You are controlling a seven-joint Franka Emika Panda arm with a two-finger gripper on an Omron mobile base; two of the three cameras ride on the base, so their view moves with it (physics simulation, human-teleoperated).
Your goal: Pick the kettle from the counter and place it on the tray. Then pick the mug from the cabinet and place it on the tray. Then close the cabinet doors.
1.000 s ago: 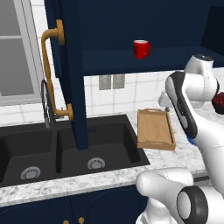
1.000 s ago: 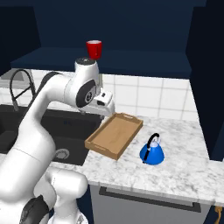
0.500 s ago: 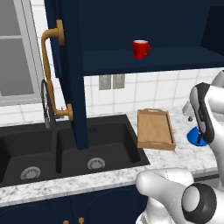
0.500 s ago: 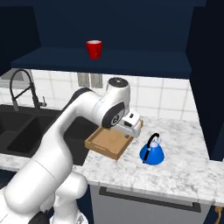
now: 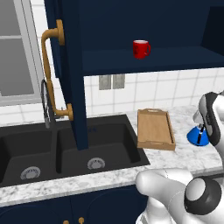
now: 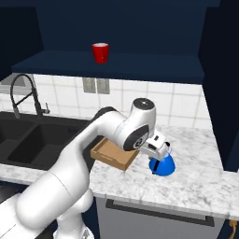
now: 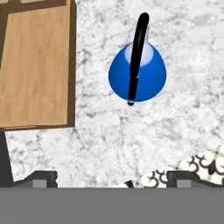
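The blue kettle stands upright on the marble counter, its black handle arching over the lid. It is just right of the wooden tray in the hand view. My gripper hovers above the kettle, open, with nothing between its fingertips. In the right base view the hand sits right over the kettle, and the arm hides part of the tray. The red mug stands on the navy cabinet shelf. The left cabinet door is swung open.
A black double sink with a faucet lies left of the tray. The open right cabinet door hangs over the counter's right end. Tiled wall with an outlet is behind.
The arm has swung right and down from above the tray. The hand now sits just over the kettle. Kettle, tray and mug have not moved.
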